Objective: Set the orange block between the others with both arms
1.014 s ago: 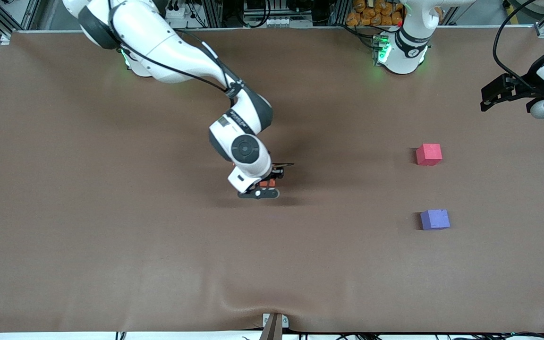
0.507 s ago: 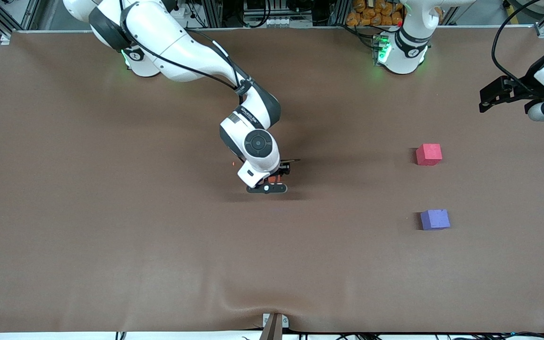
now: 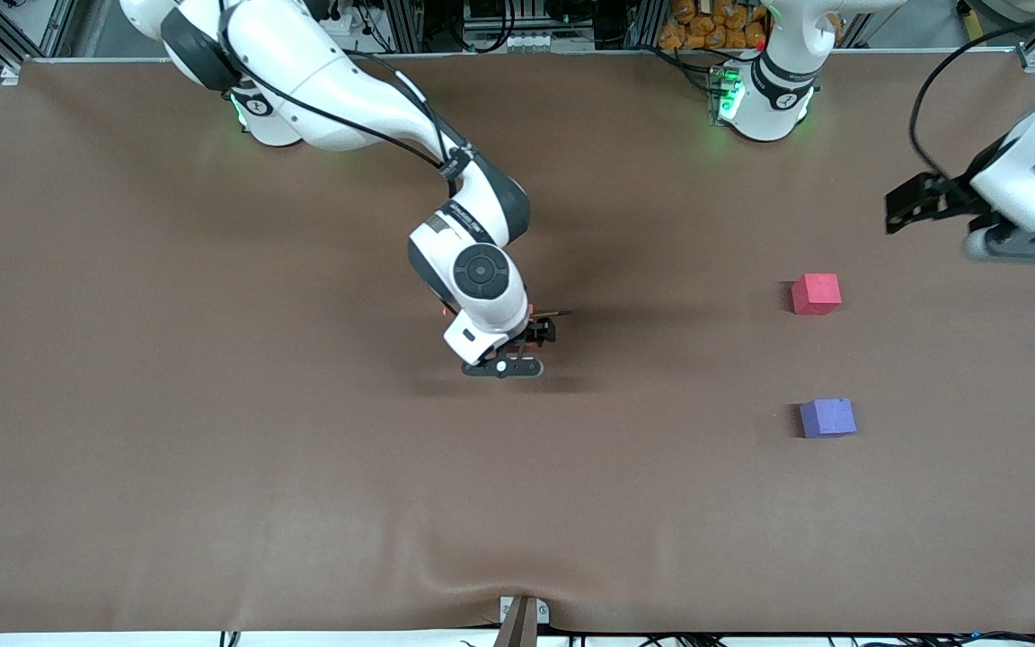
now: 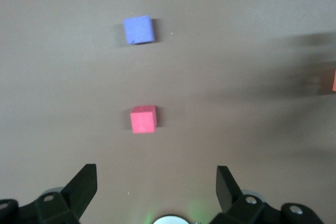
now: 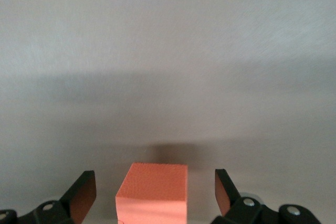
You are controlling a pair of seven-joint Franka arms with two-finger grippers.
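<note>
On the brown bench (image 3: 212, 449) I see my right gripper (image 5: 152, 195) spread wide around the orange block (image 5: 153, 192) mid-bench, left gripper (image 4: 155, 192) open over the pinkish-red cube (image 4: 143, 118); foam looks light, squashy, so I'd pinch opposite flat faces

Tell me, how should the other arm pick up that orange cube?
Judging by its shape, from straight above, closing on two opposite flat sides of the orange block. It sits flat on the table between the right pincer's open fingers, which should probably lift away first.
</note>
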